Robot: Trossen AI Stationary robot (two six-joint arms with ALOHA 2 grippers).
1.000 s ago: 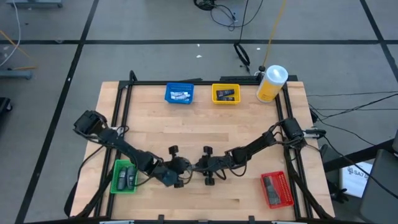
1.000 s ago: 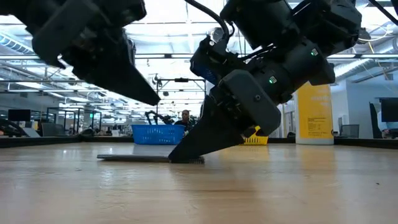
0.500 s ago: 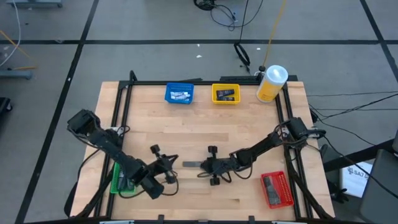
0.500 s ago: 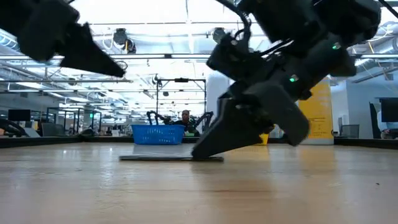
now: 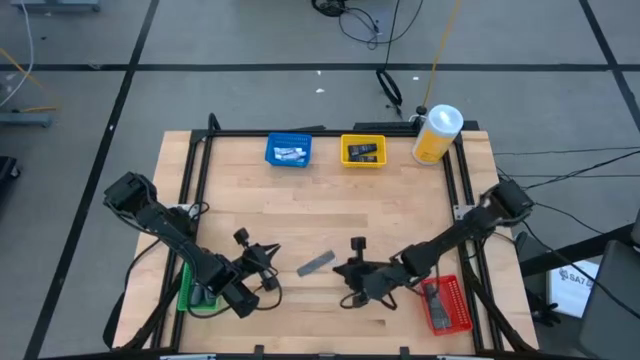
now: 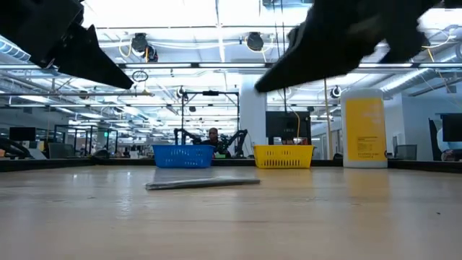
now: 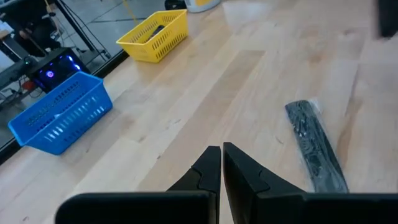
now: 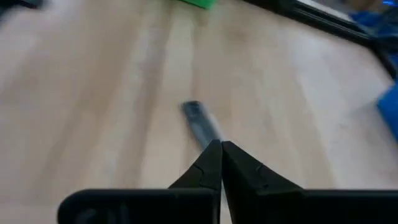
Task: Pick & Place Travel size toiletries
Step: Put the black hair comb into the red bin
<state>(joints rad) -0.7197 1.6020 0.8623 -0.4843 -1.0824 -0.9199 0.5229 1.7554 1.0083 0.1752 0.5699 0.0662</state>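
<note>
A dark grey sachet (image 5: 316,263) of the travel size toiletries lies flat on the wooden table, slanted, in the near middle; it also shows in the low view (image 6: 202,183). My left gripper (image 5: 274,254) hangs shut to its left, above the table (image 7: 221,149), with the sachet (image 7: 314,146) off to one side of its fingers. My right gripper (image 5: 336,271) hangs shut just right of the sachet, raised well clear (image 6: 257,89); the sachet (image 8: 200,124) lies ahead of its fingertips (image 8: 221,144). More toiletries lie in the bins.
A blue bin (image 5: 288,151) and a yellow bin (image 5: 363,152) stand at the far edge, with a big yellow white-capped bottle (image 5: 437,133) at the far right. A green bin (image 5: 197,290) sits near left, a red bin (image 5: 443,305) near right. Bare wood lies between them.
My right gripper has risen off the sachet and drawn back toward the table's right and near edges. My left gripper has pulled away toward the left edge and turned. The sachet, slid a little rightward along the table, now lies uncovered and slanted.
</note>
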